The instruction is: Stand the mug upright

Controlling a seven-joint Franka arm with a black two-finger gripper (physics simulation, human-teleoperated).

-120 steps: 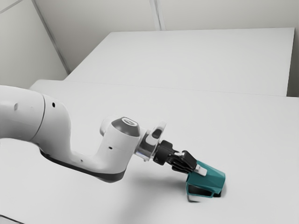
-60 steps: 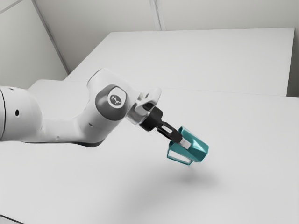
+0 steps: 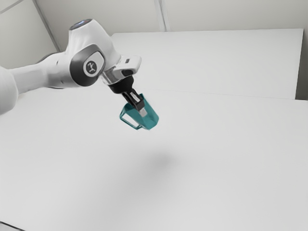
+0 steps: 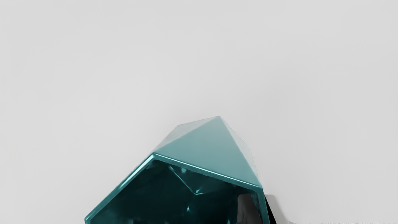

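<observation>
Near: white tabletop (image 3: 231,168), soft shadow (image 3: 161,160) | far: white flat surface (image 3: 207,60), pale wall (image 3: 231,14) with upright strip (image 3: 162,17) | exterior view's left: pale side wall (image 3: 21,36)

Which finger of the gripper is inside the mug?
The darker finger, seen within the open mouth of the teal mug; the paler finger is against the wall's outer side.

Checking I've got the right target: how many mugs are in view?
1: the teal mug, tilted in the air above the table, its wall pinched by my gripper. Another could be hidden behind the arm.
</observation>
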